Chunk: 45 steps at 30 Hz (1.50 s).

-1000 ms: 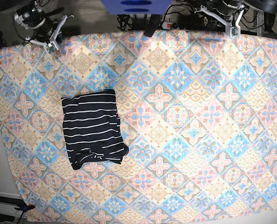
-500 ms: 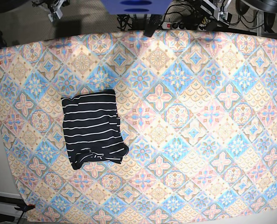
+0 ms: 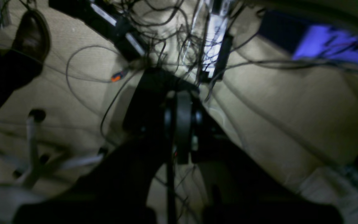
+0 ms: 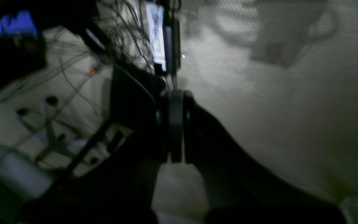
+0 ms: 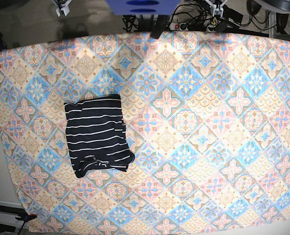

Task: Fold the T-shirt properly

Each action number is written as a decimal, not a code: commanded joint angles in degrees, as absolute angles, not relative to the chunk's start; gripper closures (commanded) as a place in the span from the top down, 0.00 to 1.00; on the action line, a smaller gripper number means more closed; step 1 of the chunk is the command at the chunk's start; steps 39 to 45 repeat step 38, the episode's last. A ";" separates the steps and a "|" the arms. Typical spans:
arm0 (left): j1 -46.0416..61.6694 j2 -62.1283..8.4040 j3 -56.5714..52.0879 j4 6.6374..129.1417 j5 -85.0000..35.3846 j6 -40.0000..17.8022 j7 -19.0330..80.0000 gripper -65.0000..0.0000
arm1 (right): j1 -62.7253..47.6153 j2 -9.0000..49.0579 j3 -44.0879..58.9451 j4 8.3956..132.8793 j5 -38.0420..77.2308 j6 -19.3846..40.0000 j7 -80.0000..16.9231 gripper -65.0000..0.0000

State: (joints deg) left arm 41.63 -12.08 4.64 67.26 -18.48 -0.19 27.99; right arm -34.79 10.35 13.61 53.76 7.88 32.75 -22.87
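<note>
- Lying on the left half of the surface (image 5: 193,147), which is covered by a pastel diamond-tile cloth (image 5: 218,98), the T-shirt (image 5: 98,135) is already folded into a compact, roughly rectangular packet, dark navy with thin white stripes.
- Its lower edge is the untidy part: a rounded lump of fabric bulges at the lower right corner and a small dark fold shows near the lower left, so the packet is not quite square.
- The left pincer (image 3: 179,124) is closed on nothing; its wrist view looks down on a carpeted floor with a tangle of cables and a power strip (image 3: 213,40).
- The right pincer (image 4: 175,124) is likewise closed and empty, seen over the same floor and cables.
- In the base view only small tips of both arms show at the top edge, well apart from the shirt.
- Judged from this, the fold looks finished and the arms are still moving, clear of the surface.
- Risk: if a tidying pass is tried, a closed pincer dragging across the bulging corner could pull the top layer open and undo the fold.
- Risk: the cloth itself could bunch under a sliding pincer and shift the packet.
- Risk: the arms hang near loose cables, which could snag.
- No brand, label or writing is legible in any view; both wrist views are dark and blurred.
</note>
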 commanded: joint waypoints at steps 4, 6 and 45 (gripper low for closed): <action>36.26 -12.35 8.66 56.57 -18.42 0.04 23.16 0.00 | -28.97 10.95 13.85 41.36 8.31 33.27 -15.96 0.01; 33.27 -12.35 10.95 51.56 -18.33 0.04 21.05 0.00 | -26.15 10.95 13.85 35.03 8.31 33.27 -12.26 0.01; 11.91 -9.27 28.62 18.33 -18.95 0.13 8.13 0.00 | -11.74 -1.27 13.85 14.02 8.22 18.42 14.20 0.02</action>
